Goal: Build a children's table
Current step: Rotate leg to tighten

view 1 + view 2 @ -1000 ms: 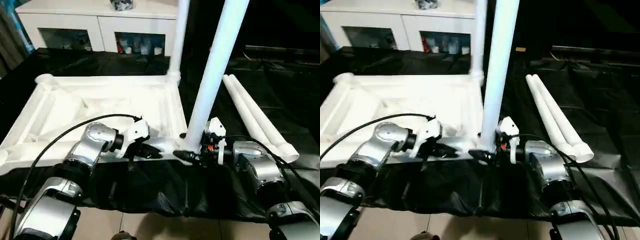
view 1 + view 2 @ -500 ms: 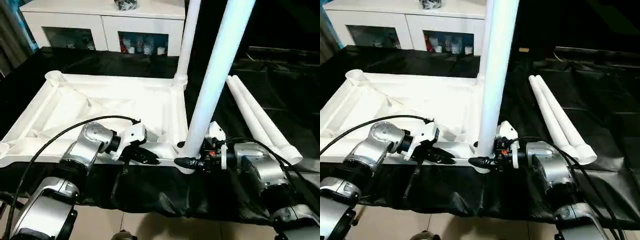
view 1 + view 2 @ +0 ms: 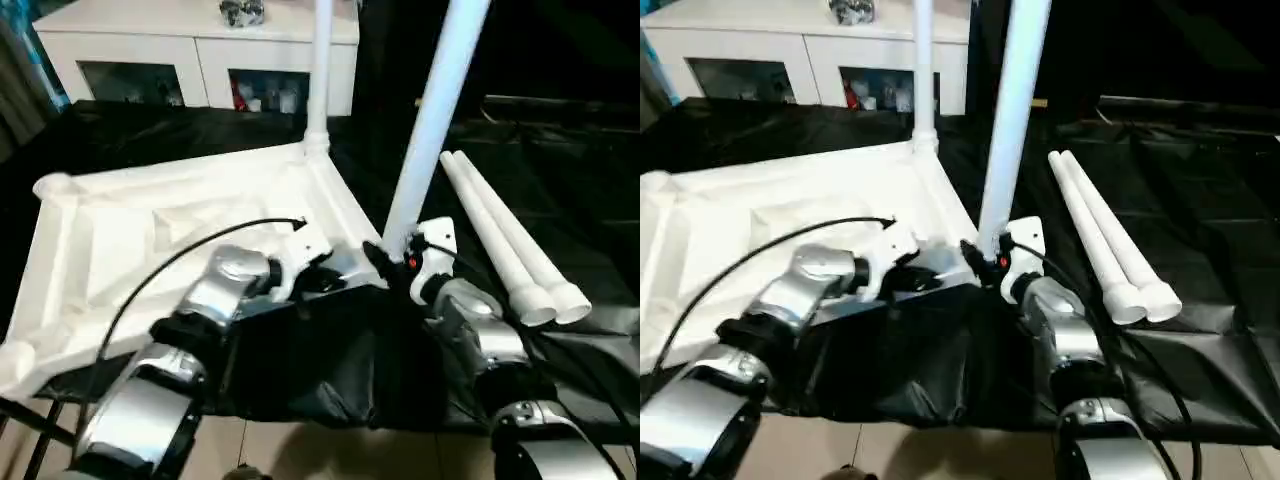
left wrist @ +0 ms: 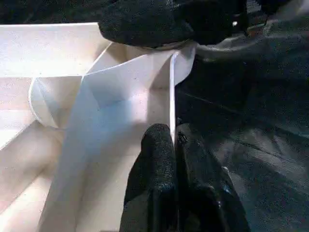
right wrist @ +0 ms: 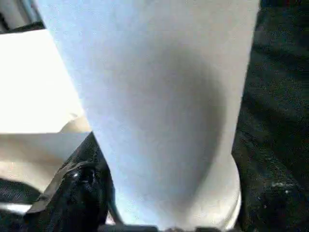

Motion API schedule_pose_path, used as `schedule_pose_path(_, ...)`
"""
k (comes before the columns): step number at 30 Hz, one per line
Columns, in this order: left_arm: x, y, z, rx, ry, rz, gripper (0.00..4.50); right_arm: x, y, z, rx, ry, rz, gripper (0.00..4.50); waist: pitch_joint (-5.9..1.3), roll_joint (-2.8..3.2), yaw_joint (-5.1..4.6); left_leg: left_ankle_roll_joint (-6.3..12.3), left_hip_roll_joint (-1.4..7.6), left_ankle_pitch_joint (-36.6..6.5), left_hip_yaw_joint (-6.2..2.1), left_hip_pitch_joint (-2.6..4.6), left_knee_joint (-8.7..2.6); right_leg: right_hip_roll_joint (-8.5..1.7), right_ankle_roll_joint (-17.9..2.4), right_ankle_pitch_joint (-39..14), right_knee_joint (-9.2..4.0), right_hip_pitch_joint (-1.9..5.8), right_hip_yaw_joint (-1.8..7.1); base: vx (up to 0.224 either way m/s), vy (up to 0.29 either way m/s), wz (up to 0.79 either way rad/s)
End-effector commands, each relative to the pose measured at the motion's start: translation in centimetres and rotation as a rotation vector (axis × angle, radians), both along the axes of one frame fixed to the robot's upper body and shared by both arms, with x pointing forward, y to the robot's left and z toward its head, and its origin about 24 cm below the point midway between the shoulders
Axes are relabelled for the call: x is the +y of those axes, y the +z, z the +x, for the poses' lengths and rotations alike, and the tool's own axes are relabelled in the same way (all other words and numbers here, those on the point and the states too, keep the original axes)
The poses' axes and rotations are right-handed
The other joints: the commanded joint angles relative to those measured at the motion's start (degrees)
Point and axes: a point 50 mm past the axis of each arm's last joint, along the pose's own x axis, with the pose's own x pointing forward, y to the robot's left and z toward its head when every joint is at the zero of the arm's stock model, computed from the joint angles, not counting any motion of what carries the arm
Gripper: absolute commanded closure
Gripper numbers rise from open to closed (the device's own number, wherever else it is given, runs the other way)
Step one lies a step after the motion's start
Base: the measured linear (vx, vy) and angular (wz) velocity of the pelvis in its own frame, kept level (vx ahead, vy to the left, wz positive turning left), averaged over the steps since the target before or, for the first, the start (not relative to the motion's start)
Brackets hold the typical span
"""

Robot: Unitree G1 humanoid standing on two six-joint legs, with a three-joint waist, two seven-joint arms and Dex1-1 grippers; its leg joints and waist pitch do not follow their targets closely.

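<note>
At frame centre our right gripper [image 3: 392,262] holds its fingers around the foot of the upright leg [image 3: 432,125] at the tabletop's [image 3: 150,230] near corner socket, while our left gripper [image 4: 175,145], fingers pinched narrow on the tabletop's thin rim, steadies it.

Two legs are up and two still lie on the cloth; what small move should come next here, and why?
Probably keep seating the near leg into its corner socket. The right claw grips that leg's base where it meets the tabletop, while the left claw pinches the tabletop's rim wall to steady it. The spare legs should wait until this one stands firm.
</note>
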Motion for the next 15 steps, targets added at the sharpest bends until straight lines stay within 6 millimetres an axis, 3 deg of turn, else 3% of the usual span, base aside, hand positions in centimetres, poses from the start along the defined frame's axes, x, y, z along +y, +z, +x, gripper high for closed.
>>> schedule_pose_path(1,-3.0,0.7,-0.4,-0.033,-0.068,-0.090,4.50,2.6,-1.3,-0.9,0.055,0.094,-0.003,1.00,-3.36,-0.35,-0.09,2.09,2.38,-11.6,-1.02,0.50,-3.65,-5.35,-9.9,-14.8,-5.13,2.53,3.04,0.000,0.000,0.00)
schedule_pose_path(8,-2.1,0.5,-0.5,-0.041,-0.075,-0.070,4.50,2.3,-0.9,-0.8,0.007,0.176,-0.037,0.49,-3.34,-0.23,0.05,2.92,2.49,-12.3,-1.00,0.60,-3.66,-5.39,-10.1,-15.6,-5.28,2.61,2.99,0.000,0.000,0.00)
schedule_pose_path(15,-0.3,0.4,-1.2,-0.018,-0.181,-0.053,4.50,0.8,-0.5,-1.5,-0.014,0.388,-0.064,0.49,-3.47,-0.20,0.17,4.34,2.65,-10.3,-0.91,0.26,-3.48,-5.24,-11.2,-11.5,-4.75,2.87,2.90,0.000,0.000,0.00)
